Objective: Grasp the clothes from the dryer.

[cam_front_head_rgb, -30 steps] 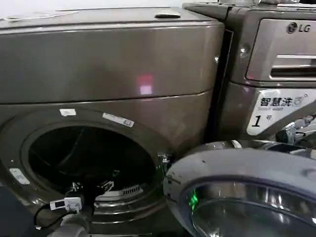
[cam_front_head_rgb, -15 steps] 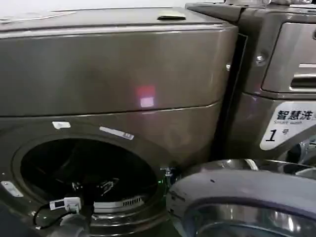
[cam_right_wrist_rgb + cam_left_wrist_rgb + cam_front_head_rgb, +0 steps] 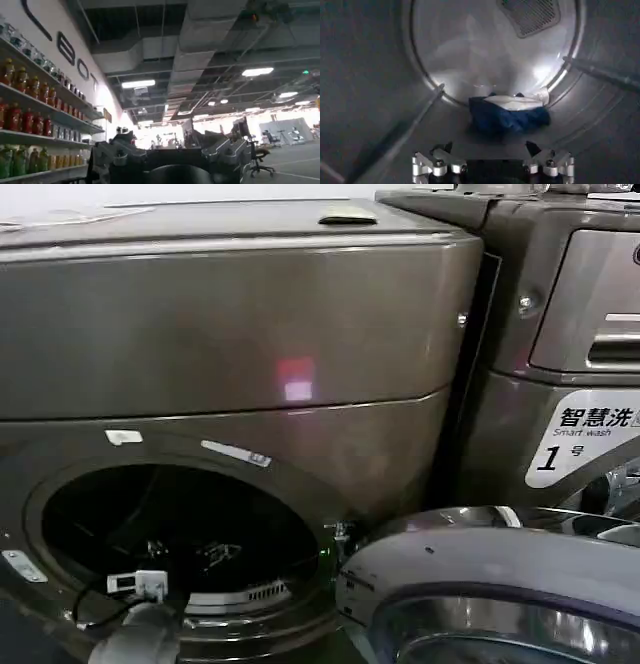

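The dryer (image 3: pixel 230 324) is the bronze-grey machine on the left, its round porthole (image 3: pixel 180 524) open and dark. My left arm (image 3: pixel 135 636) reaches into the porthole from below. Inside the drum, the clothes (image 3: pixel 507 114) lie at the far bottom: a dark navy piece with a white piece (image 3: pixel 512 102) on top. My left gripper (image 3: pixel 490 148) is open, well short of the clothes, with nothing between its fingers. My right gripper (image 3: pixel 177 150) is open, held away from the dryer and pointing up at the ceiling.
The dryer's open door (image 3: pixel 480 584) swings out at the lower right. An LG machine (image 3: pixel 570 334) with a "1" sticker (image 3: pixel 585 439) stands to the right. Drum paddles (image 3: pixel 602 74) and a rear vent (image 3: pixel 530 15) line the drum. Shelves of bottles (image 3: pixel 30 95) show in the right wrist view.
The head view shifted, so the machines sit further right in the frame. My left arm has pushed a little deeper into the porthole.
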